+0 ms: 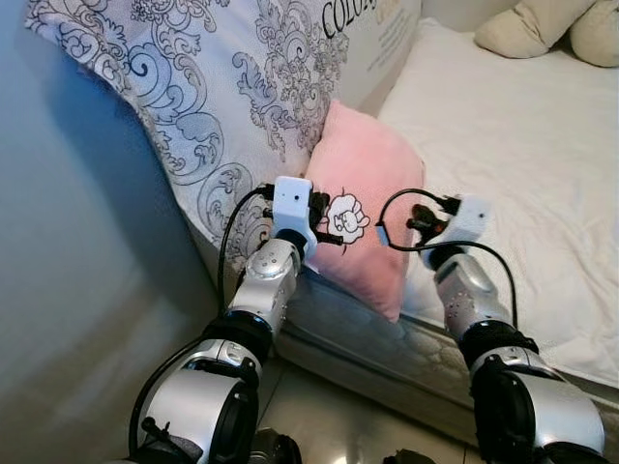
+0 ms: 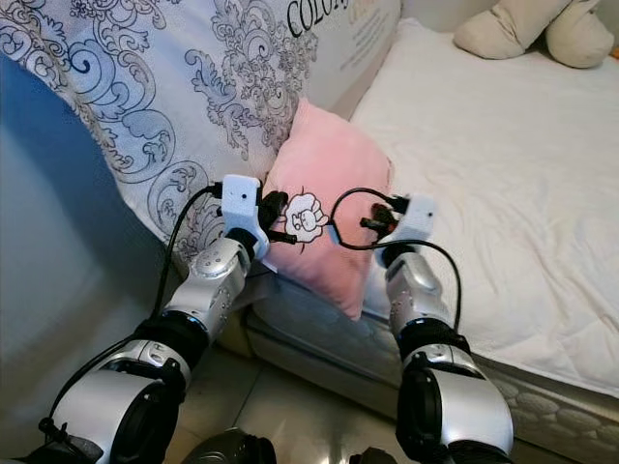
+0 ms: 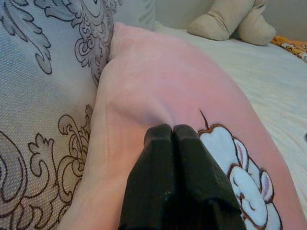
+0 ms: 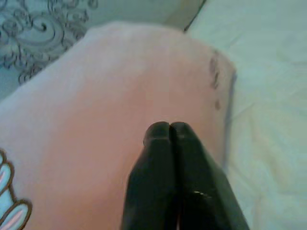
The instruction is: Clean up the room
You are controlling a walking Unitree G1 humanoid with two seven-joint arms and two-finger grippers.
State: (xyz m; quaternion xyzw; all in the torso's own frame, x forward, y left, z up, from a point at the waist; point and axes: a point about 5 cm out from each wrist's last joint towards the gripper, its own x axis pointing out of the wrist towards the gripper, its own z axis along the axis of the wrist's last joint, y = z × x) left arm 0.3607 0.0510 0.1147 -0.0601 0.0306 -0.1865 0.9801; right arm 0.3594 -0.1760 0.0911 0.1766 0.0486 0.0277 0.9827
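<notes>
Pink cushion (image 1: 363,198) with a white sheep patch (image 1: 347,218) stands on its edge at the side of the bed (image 1: 522,164), leaning against a large pillow (image 1: 208,92) printed with grey scroll ornaments. Both arms of the robot reach up to this cushion from below. Left hand (image 3: 173,128) is at the face of the cushion, just beside the sheep patch, and its two black fingers (image 3: 158,153) are pressed together with no gap; the tips touch the pink plush, but I cannot tell if any fabric is pinched between them. Right hand (image 4: 169,125) is at the other side of the cushion, near the edge that is next to the white sheet, and its fingers (image 4: 192,163) are pressed together too, held just short of the plush. Between the two hands is the lower half of the cushion, which hangs a little over the mattress border. Far beyond the hands, at the head end of the bed, lies a beige plush toy (image 1: 542,27). Behind the left arm is a plain grey wall (image 1: 68,290), and under both arms the floor is tiled.
</notes>
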